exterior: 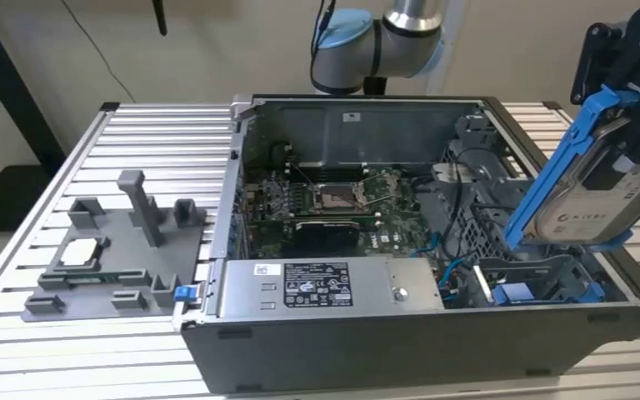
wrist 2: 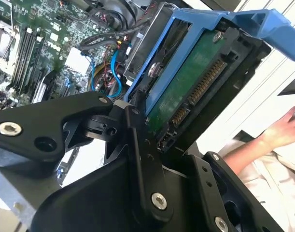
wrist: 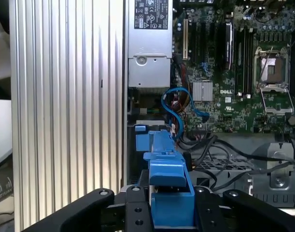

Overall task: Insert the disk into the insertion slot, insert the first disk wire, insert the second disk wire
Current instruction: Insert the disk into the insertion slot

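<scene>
Closely framed in the first wrist view, the end effector (wrist: 172, 208) is cut off below its bolted black finger plates. These are closed flat against both sides of the disk (exterior: 589, 196), gripping its bright blue plastic carrier.

In the exterior view the disk stands on edge, tilted, above the corner of the computer case (exterior: 409, 350) at that view's right. Its silver-grey metal face and white label show, while its upper end is hidden behind the end effector's black body, which the frame edge cuts off. The second wrist view shows the disk's green circuit board and a row of connector pins; the part lowest in the picture is covered by the finger plates.

The insertion slot (exterior: 548, 271), a grey rectangular bay with blue tabs, sits inside that same corner of the case, below the disk's lower end. The disk is near the slot's rim but not seated in it. The case wall hides the slot's floor.

Thin blue cables (wrist: 178, 104) curl inside the case beside the silver power-supply box (exterior: 320, 287); their ends are hard to trace. The case rests on a ribbed aluminium tabletop (exterior: 76, 350).
</scene>
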You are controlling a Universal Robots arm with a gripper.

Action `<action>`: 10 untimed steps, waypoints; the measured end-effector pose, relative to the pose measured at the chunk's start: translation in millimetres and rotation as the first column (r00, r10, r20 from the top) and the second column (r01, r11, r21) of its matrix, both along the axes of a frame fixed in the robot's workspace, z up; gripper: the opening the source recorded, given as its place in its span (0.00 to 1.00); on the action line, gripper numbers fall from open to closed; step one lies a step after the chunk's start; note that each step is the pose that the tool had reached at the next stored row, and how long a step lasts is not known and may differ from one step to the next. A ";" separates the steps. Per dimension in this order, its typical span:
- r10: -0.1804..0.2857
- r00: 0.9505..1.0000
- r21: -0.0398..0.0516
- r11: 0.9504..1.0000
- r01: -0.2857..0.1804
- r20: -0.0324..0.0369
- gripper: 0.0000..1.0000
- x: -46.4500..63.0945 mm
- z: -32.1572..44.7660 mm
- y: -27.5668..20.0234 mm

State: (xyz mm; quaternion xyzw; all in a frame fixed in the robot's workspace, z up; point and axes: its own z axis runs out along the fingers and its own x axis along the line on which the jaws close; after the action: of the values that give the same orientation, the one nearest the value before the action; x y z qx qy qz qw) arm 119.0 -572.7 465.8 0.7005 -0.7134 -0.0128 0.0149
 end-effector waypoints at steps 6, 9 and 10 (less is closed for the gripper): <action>0.000 1.000 0.001 1.000 0.000 0.000 0.00 0.0 -12.6 -0.6; 0.000 1.000 0.003 1.000 0.000 0.000 0.00 0.0 -20.0 -1.1; 0.000 1.000 0.003 1.000 0.000 0.000 0.00 0.0 -21.8 -1.3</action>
State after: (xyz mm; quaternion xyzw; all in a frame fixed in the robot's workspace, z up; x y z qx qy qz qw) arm 119.0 -574.0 444.0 0.7005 -0.7133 -0.0139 0.0139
